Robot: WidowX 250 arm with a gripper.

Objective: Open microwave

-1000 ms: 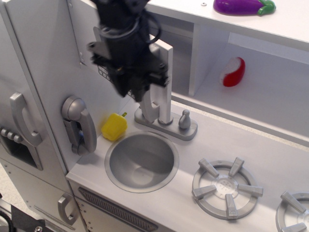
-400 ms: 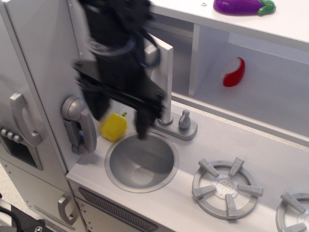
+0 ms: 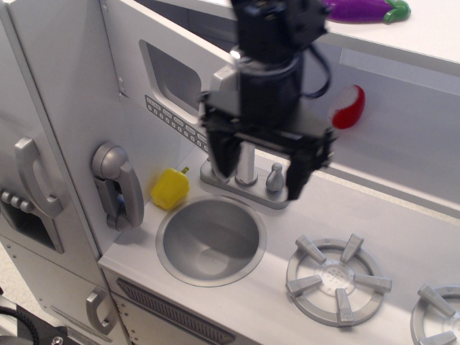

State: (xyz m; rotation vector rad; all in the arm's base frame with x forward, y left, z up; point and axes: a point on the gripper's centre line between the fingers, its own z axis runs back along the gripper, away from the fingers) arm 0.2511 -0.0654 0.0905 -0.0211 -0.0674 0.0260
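While microwave door stands ajar, gripper hangs spread above sink

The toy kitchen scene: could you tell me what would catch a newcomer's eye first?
The black hand dominates, fingers spread wide above the sink. Behind it the microwave door stands swung out, and a purple eggplant lies on the top shelf.

Views: one only, so no shared region.
Position: above and in front of the toy kitchen, toward its left end.
Direction: looking down and leftward across the sink, faucet and burner.
Distance: close; the counter fills the frame.
Left edge: fridge door.
Far right: upper shelf.
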